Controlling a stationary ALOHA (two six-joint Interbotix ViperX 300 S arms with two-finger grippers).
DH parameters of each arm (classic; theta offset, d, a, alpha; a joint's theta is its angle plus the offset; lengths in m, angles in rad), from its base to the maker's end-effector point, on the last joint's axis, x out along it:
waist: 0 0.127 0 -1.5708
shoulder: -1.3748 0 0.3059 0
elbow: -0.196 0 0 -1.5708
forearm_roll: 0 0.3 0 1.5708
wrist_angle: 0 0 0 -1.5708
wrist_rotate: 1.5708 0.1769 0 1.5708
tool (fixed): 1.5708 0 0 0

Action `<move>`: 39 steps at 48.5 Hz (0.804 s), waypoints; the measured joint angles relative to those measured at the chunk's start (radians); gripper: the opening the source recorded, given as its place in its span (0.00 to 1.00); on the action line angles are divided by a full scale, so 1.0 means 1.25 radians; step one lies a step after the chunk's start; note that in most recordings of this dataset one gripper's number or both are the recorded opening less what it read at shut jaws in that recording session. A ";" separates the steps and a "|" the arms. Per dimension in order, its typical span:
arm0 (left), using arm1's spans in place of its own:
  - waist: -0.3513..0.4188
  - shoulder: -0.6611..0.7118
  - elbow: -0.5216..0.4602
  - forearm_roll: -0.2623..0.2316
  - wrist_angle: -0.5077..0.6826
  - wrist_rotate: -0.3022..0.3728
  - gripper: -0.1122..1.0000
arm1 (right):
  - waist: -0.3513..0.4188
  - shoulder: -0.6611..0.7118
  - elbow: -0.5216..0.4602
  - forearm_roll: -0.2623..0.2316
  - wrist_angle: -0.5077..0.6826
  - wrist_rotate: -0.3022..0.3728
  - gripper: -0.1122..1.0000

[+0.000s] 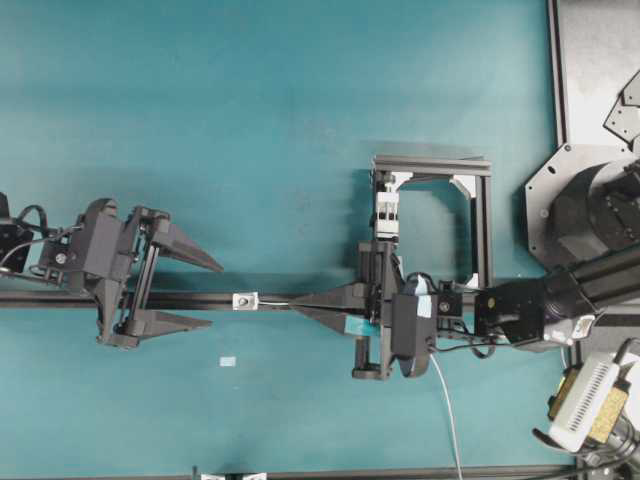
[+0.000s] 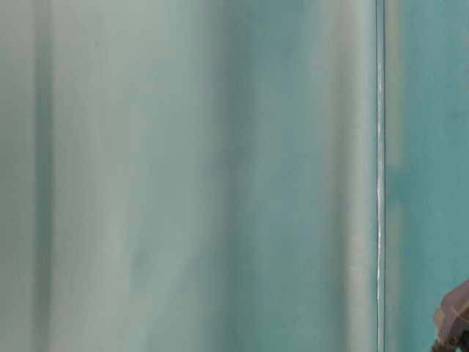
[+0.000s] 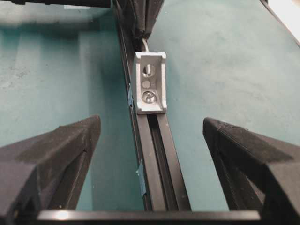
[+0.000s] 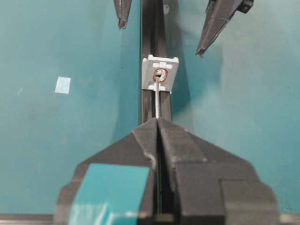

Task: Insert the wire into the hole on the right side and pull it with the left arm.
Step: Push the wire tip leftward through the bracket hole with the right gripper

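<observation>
A: Why is the right gripper (image 4: 157,123) clamped so near the bracket (image 4: 160,73)?
B: It pinches the wire (image 4: 158,101) short, so the tip enters the hole (image 4: 160,74) straight.
A: And the left gripper (image 1: 205,293)?
B: Beyond the bracket, its 2 fingers spread wide astride the rail (image 3: 157,159), ready to pull.

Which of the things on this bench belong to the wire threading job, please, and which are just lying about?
Job: wire, bracket hole, right gripper pinching the wire, left gripper open beyond the bracket.

Lying about: paper scrap, black frame.
</observation>
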 measured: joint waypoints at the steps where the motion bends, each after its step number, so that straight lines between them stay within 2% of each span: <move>1: 0.000 0.000 0.000 0.000 0.000 0.000 0.75 | -0.001 0.001 -0.001 0.000 -0.001 0.000 0.14; 10: 0.000 0.000 0.000 0.000 0.000 0.000 0.75 | -0.012 0.010 -0.015 -0.001 0.000 -0.002 0.14; 39: 0.000 0.000 -0.001 0.001 0.012 0.001 0.75 | -0.052 0.029 -0.058 -0.045 0.006 -0.002 0.14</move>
